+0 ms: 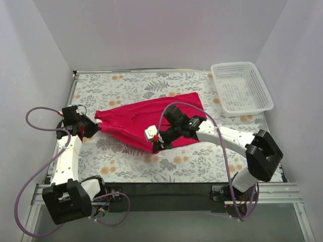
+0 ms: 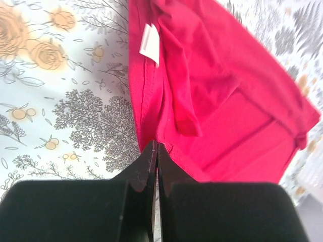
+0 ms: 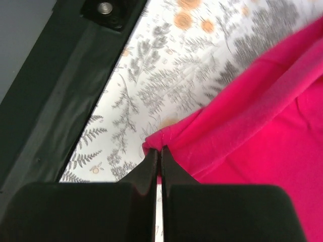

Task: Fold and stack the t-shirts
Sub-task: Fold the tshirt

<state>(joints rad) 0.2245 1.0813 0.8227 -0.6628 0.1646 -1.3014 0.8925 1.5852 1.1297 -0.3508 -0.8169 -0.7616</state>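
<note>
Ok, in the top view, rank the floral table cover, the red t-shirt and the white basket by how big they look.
1. floral table cover, clearly largest.
2. t-shirt, though bunched up.
3. white basket, smallest; it sits farther back, so its gap to the shirt is unsure.

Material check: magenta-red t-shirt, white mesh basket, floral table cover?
The magenta-red t-shirt: soft matte knit cloth, likely cotton; wrinkles, stitched seam. The white mesh basket: rigid moulded plastic, judging by its even grid. The floral table cover: matte printed fabric or vinyl; cannot tell which.
</note>
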